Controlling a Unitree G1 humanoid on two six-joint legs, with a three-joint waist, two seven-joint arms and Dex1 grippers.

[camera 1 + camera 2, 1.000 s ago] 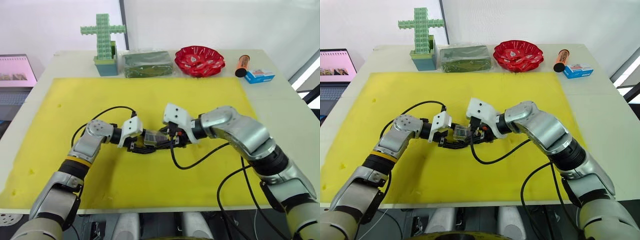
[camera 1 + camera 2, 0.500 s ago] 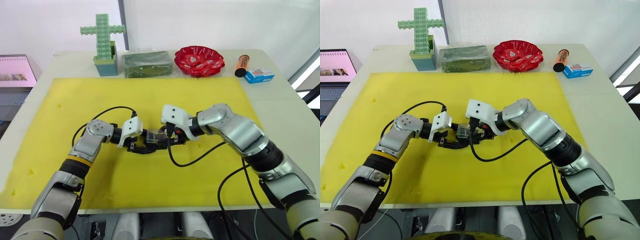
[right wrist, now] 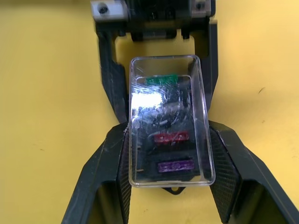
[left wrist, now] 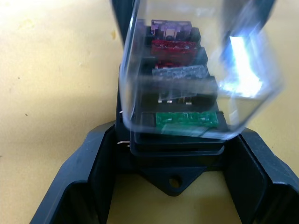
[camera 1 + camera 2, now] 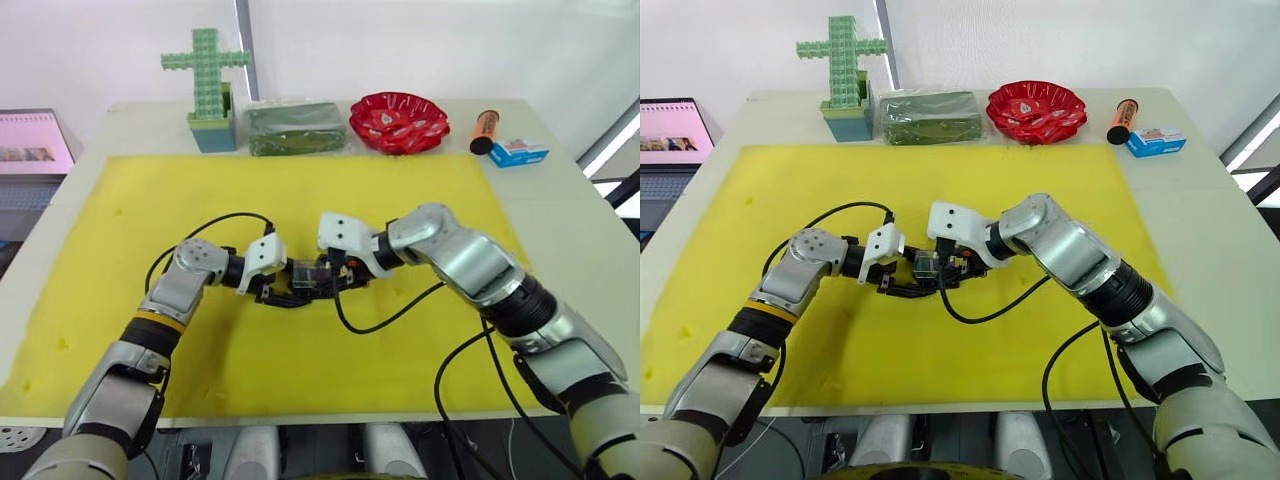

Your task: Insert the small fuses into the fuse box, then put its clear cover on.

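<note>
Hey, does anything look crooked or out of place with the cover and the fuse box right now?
Yes. The clear cover, held by the right gripper, sits tilted over the fuse box rather than seated flat; one end is lifted. The left gripper braces the box. The fuses look seated in their slots.

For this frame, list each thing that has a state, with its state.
fuse box: resting on the yellow mat, clamped by the left claw.
small fuses: seated in the box.
clear cover: held by the right claw over the box, not fully seated.
</note>
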